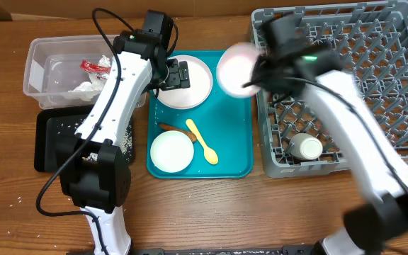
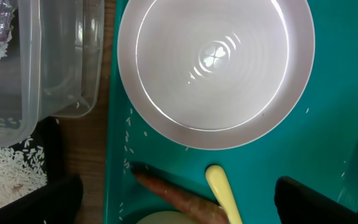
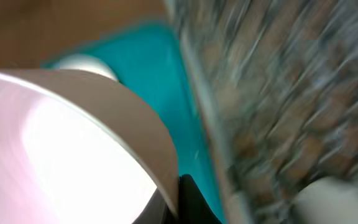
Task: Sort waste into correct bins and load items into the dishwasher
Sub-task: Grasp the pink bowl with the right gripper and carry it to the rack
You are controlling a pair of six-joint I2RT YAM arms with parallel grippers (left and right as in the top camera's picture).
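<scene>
**Holding pink bowl at rack edge; left claw released over plate**

Pink bowl [image 1: 234, 65]: held raised at the boundary between the teal tray [image 1: 236, 152] and the grey dish rack [image 1: 374, 64], blurred in both views that show it. Right claw [image 1: 256, 73]: clenched on the bowl's rim; the right wrist view shows one dark finger [image 3: 186, 200] pressed against the rim's underside.

Dish rack: one white cup [image 1: 307, 147] lies in the near-left section among the pegs.

Teal tray: a flat plate [image 1: 190, 83] sits at the far end. Nearer are a white bowl [image 1: 171, 152], a yellow spoon [image 1: 203, 142] and an orange-brown stick [image 1: 169, 128], the stick touching the spoon's handle. Stray rice grains lie on the tray beside the plate.

Left claw [image 1: 179, 74]: released, fingers spread wide above the plate, grasping nothing.

Clear tub [image 1: 37, 71], left of the tray: contains a red wrapper [image 1: 95, 66] and white tissue [image 1: 85, 88]. Black tray [image 1: 48, 145], just in front of the tub: holds loose rice [image 2: 8, 168].

All of these rest on the wooden worktop [image 1: 6, 212].
</scene>
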